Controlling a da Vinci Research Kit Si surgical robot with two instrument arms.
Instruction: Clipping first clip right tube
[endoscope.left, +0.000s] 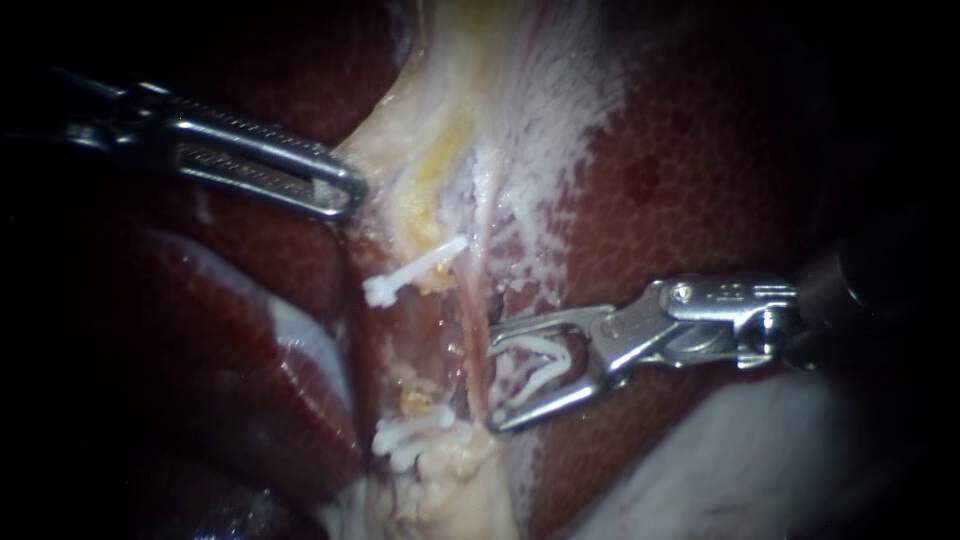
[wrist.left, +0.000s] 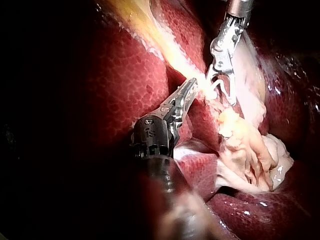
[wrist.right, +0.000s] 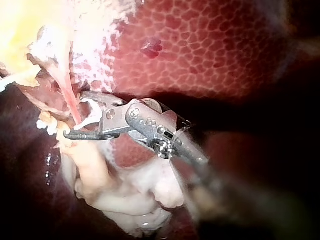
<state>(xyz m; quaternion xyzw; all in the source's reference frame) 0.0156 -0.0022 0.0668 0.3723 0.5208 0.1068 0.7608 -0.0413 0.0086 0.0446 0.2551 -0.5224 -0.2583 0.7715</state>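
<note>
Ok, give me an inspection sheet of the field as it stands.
Surface: liver, dark red, with pale tissue down the middle.
Job's things: thin pink right tube, no clip seen on it; loaded clip, white and open.
Clutter: upper clip and lower clips, left of that tube.
Instruments: right instrument, jaws wide apart holding the loaded clip, tips at the tube; left instrument, tip at the pale tissue's edge.
Cables: nothing seen.
Surroundings: dark, nothing seen.

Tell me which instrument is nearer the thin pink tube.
Right. The right instrument, its jaws holding a white clip, reaches the thin pink tube; the left instrument is at the pale tissue's edge, farther off.
</note>
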